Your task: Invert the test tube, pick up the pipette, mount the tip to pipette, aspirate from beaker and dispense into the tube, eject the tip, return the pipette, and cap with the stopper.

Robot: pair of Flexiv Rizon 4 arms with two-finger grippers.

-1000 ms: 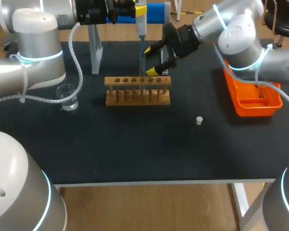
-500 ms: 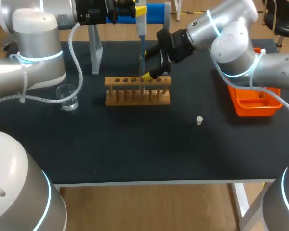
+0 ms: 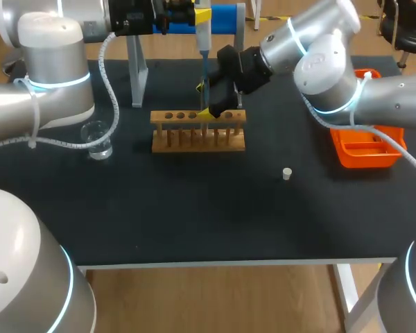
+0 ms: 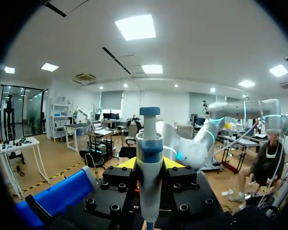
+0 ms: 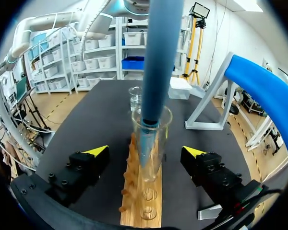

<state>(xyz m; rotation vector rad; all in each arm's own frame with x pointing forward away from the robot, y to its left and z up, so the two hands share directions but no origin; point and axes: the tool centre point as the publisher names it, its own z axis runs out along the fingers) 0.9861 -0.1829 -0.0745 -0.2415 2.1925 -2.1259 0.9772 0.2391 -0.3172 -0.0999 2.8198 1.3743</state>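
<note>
Standing upright, the pipette (image 4: 149, 139) pointed tip-down into the tube (image 5: 159, 148), clamped in the left gripper (image 4: 149, 163); the right gripper (image 5: 146, 151) stood spread either side of the tube, not touching it.

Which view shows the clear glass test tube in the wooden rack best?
The right wrist view: the clear glass test tube stands in the wooden rack, between the open fingers of the right gripper, with the blue pipette reaching into its mouth. The head view shows only a sliver by that gripper; the left wrist view none.
</note>
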